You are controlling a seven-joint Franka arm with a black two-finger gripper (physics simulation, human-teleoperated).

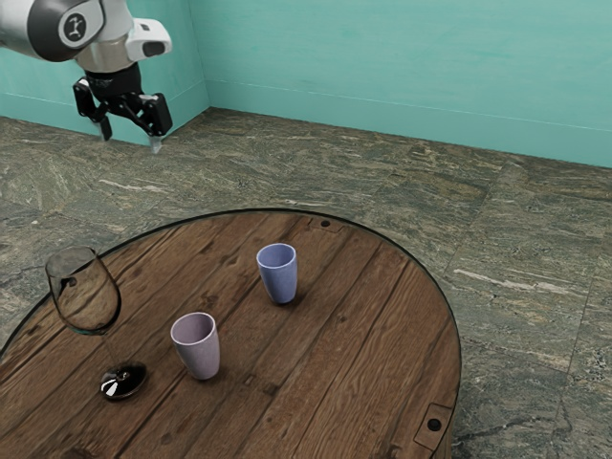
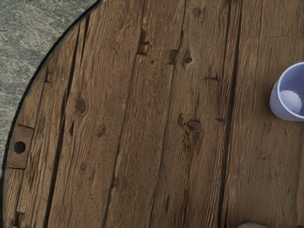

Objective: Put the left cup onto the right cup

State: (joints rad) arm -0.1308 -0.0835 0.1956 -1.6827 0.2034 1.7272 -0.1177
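Nearest to us on the round wooden worktop [image 1: 354, 325] stands a mauve cup [image 1: 195, 345], a plain handleless tumbler with a matte finish that narrows from a wide rim to a smaller base. It sits upright, its long axis vertical and its mouth open to the ceiling, towards the exterior view's left and in the front part of the planks. Just beside it, further to the exterior view's left, is a clear wine glass [image 1: 84, 292] on a dark foot, apart from the cup. Beyond the mauve cup, nearer the middle of the worktop and towards the exterior view's right, stands a blue cup [image 1: 276, 273] of the same tapered shape. It is also upright with its mouth up, and the two cups are well apart. In the wrist view the blue cup [image 2: 289, 92] is seen from above, its pale inner bottom visible. Farthest back, high above the floor past the worktop's rim, our fingers [image 1: 102, 122] hang spread apart, grasping nothing.
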